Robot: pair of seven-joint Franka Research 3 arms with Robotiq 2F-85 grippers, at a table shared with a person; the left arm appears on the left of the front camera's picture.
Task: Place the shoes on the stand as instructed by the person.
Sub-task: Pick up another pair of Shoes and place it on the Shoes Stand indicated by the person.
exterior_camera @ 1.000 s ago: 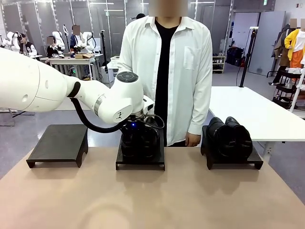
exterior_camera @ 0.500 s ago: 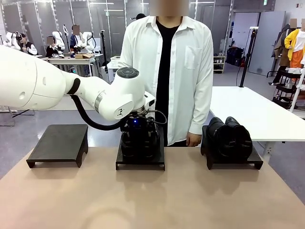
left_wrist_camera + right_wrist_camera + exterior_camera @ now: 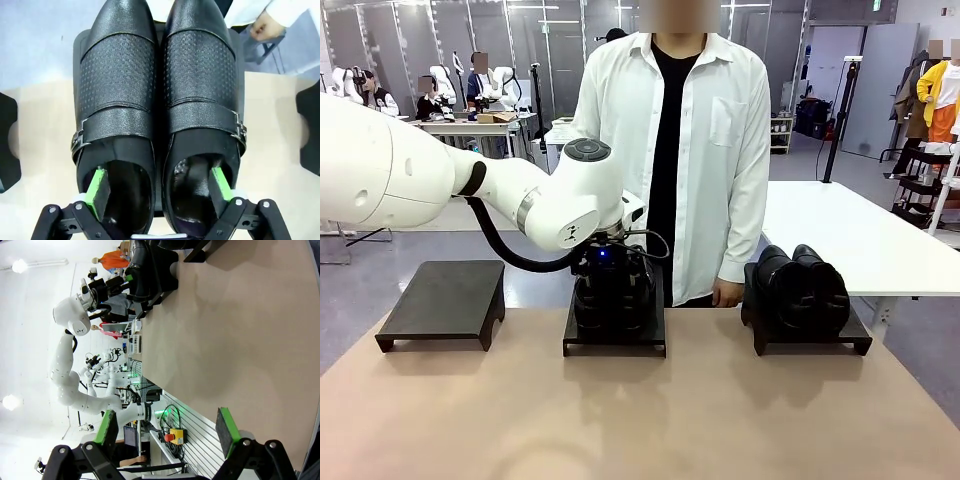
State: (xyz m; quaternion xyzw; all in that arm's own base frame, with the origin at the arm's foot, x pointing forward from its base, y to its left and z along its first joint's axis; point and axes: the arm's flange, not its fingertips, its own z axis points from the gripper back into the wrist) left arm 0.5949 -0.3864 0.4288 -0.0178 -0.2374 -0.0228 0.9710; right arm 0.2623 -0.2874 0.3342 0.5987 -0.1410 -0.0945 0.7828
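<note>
Since a second ago the left arm has lifted slightly over the middle stand [image 3: 614,343]. Its left pincer [image 3: 159,192] is released, jaws spread, one green pad dipped into each shoe of the monk-strap pair [image 3: 159,115] resting on that stand. The placing looks done; next, the arm stays still. The left stand [image 3: 442,305] is bare, the second pair [image 3: 798,290] sits on the right stand [image 3: 812,338]. The right pincer [image 3: 166,432] hangs open, gripping nothing. The front view shows the left pincer below its wrist.
</note>
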